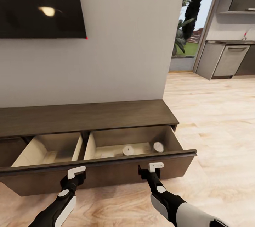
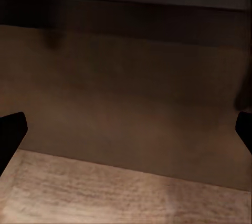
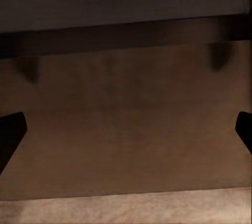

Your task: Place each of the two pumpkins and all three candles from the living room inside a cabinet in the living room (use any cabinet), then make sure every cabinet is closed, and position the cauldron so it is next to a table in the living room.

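Our left fingers (image 1: 77, 172) and right fingers (image 1: 156, 166), both spread wide, face the cabinet's (image 1: 106, 113) pulled-out drawer front (image 1: 106, 175); three candles (image 1: 128, 150) stand inside; bare floor (image 1: 212, 120) lies rightward.

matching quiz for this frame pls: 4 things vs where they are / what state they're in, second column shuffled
Things:
1. drawer
2. candles
3. left gripper
4. TV

Places or states:
A. on the wall above the cabinet
B. pulled out, its inside showing
C. at the drawer's front, fingers spread apart
D. lying in the drawer's right compartment

Pairs: 1-B, 2-D, 3-C, 4-A
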You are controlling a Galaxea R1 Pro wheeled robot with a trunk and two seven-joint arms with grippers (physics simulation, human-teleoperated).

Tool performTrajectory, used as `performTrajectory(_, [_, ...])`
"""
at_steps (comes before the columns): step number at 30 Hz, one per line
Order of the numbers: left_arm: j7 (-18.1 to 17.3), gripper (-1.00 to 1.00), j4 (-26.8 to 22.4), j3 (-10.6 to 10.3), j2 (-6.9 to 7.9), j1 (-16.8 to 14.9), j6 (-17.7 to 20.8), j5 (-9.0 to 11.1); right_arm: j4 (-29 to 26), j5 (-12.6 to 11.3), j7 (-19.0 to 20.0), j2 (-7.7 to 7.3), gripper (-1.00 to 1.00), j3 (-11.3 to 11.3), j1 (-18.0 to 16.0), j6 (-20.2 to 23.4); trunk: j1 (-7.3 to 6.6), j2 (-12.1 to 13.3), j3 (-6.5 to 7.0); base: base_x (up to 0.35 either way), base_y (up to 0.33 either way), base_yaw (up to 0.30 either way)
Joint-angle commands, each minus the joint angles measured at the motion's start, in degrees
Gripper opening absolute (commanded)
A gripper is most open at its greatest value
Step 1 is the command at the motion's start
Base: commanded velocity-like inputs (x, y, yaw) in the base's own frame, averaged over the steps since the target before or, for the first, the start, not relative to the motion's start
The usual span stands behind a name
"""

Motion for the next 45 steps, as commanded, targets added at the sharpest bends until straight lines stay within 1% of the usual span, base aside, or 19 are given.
performTrajectory(1, [0.40,1.00,-0.10,-0.51,0.09,-0.06,-0.17,0.44,0.00,-0.37,-0.35,-0.01,1.00,0.49,-0.06,-0.20,0.01,-0.02,-0.05,0.190,0.000,0.000])
performTrajectory(45, [0.40,1.00,-0.11,-0.51,0.15,-0.06,-0.14,0.35,-0.02,-0.37,-0.35,-0.01,1.00,0.58,-0.06,-0.20,0.01,-0.02,-0.05,0.190,0.000,0.000])
